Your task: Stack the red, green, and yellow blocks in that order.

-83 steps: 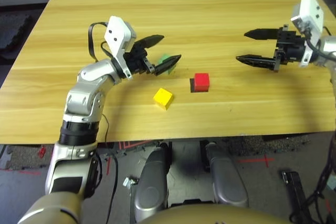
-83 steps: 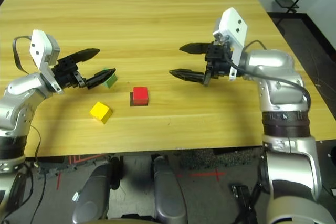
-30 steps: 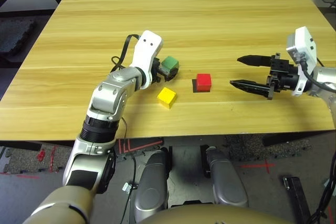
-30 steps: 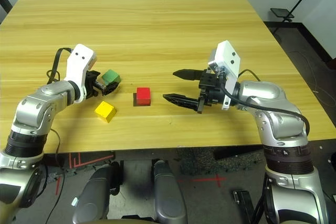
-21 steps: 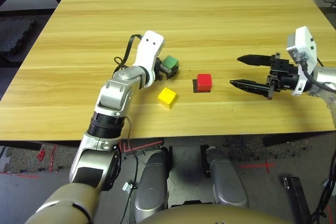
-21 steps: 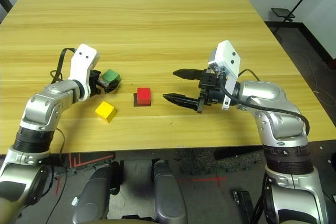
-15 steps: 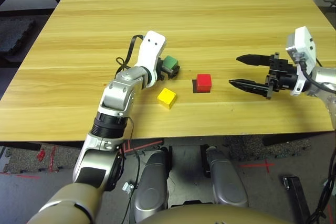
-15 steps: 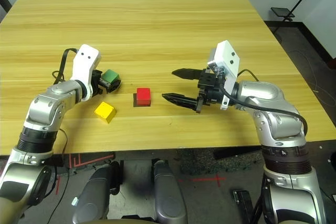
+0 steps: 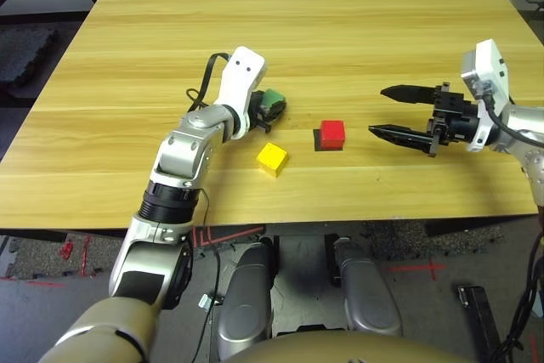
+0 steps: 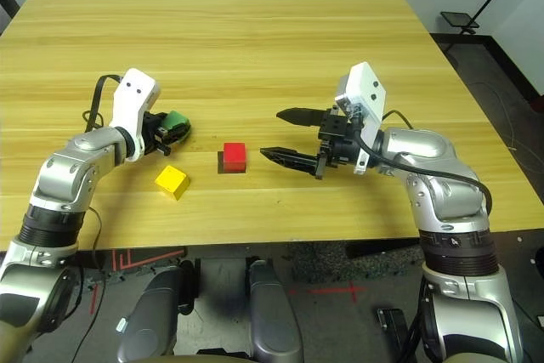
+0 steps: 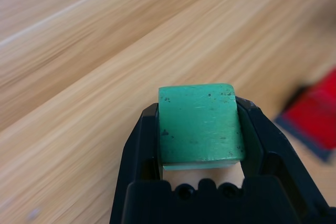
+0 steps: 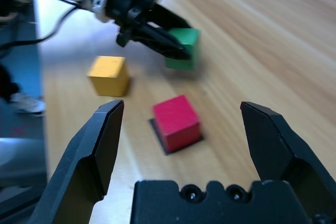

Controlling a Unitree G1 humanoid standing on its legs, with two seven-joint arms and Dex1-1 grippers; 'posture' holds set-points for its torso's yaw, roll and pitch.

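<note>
Green block (image 11: pixel 199 124) clamped tight in left gripper (image 9: pixel 274 108), just beside red block (image 9: pixel 332 133) on its black patch. Right gripper (image 10: pixel 285 134) spread wide, empty. Next: carry green over, settle squarely onto red. Yellow block (image 9: pixel 272 158) waiting nearby.

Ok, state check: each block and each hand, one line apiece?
green block: clamped in the left hand, not yet stacked.
red block: on the black patch, nothing on it.
yellow block: loose on the table.
left hand: shut on the green block.
right hand: open, holding nothing.
</note>
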